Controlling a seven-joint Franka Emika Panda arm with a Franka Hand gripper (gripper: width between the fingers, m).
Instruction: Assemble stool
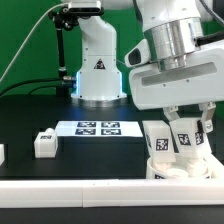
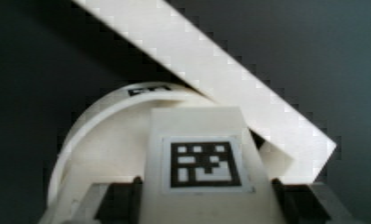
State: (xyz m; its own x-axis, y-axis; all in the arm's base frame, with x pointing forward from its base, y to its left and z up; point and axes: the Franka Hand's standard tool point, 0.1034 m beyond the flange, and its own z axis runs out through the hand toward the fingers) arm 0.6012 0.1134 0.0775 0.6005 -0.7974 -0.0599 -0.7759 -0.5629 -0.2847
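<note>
The round white seat (image 1: 176, 166) lies at the exterior view's right, against the front bar. One white tagged leg (image 1: 156, 138) stands upright on it. My gripper (image 1: 187, 136) is shut on a second leg (image 1: 186, 140) and holds it upright on or just over the seat, beside the first. In the wrist view this leg (image 2: 203, 150) fills the space between my dark fingers (image 2: 116, 203), its tag facing the camera, with the seat's curved rim (image 2: 97, 140) behind it. A loose leg (image 1: 45, 142) lies on the table at the exterior view's left.
The marker board (image 1: 97, 127) lies mid-table in front of the arm's base (image 1: 98, 80). A long white border bar (image 1: 90, 190) runs along the front edge and shows diagonally in the wrist view (image 2: 208, 65). Another white part (image 1: 2, 153) sits at the far left edge.
</note>
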